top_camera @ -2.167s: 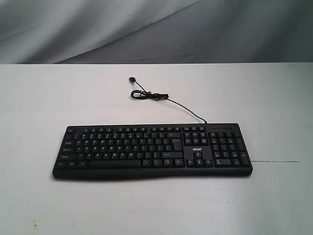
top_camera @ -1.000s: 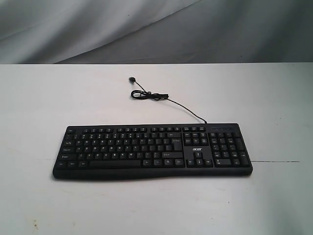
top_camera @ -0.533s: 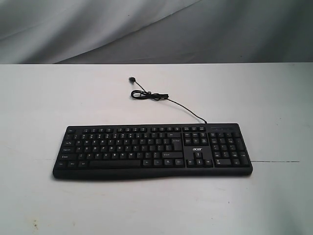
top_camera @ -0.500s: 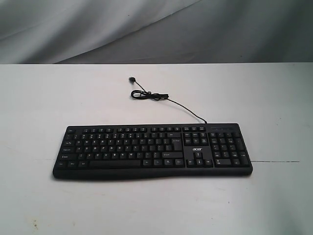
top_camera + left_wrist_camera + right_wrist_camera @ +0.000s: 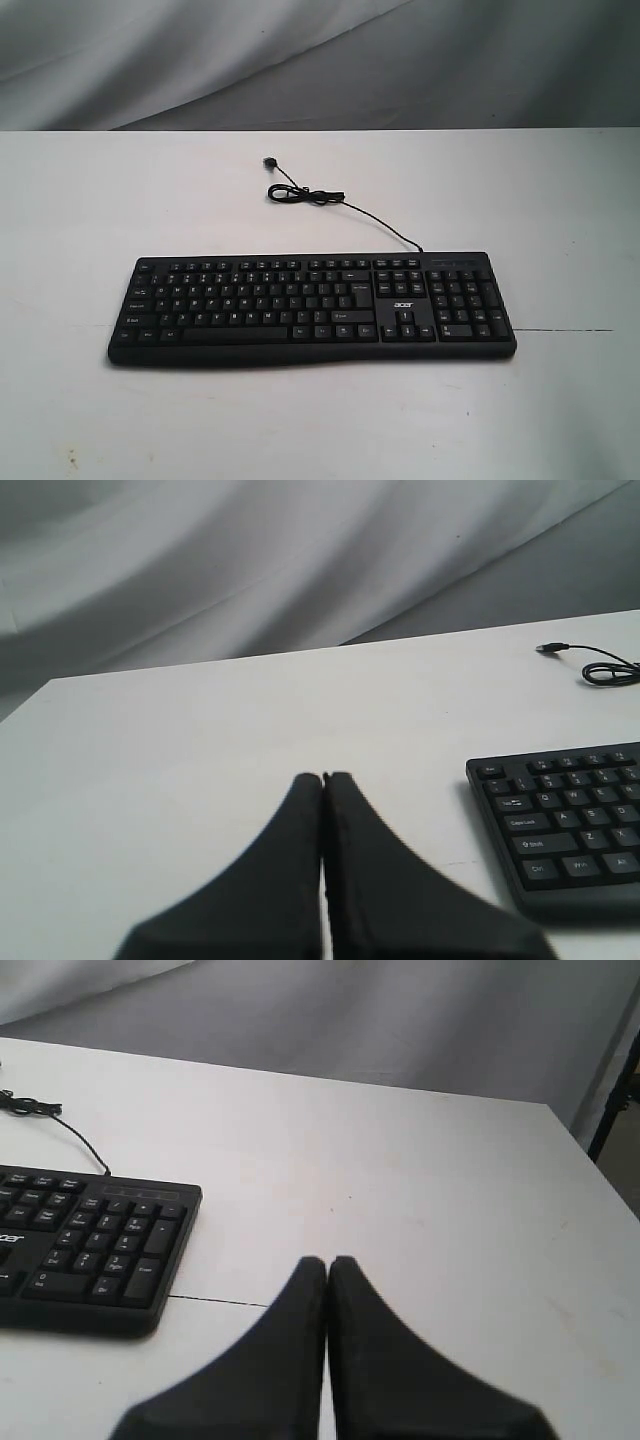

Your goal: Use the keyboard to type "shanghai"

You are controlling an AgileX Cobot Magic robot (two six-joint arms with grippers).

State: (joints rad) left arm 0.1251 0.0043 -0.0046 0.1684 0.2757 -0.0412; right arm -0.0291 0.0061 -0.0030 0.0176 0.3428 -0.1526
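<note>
Keyboard (image 5: 312, 308) sits untouched, left gripper (image 5: 323, 777) and right gripper (image 5: 327, 1260) both pressed together off its ends, so typing seems unstarted; next, a tip must reach S.

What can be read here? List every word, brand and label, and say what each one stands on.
"acer": white logo on the keyboard, above the arrow keys.
"Caps Lock": caps-lock key, left wrist view.
"Shift": left shift key, faint.
"Ctrl": left control key, faint.
All other key legends are too small or blurred to read.
No text shows on the cable or the table.
</note>
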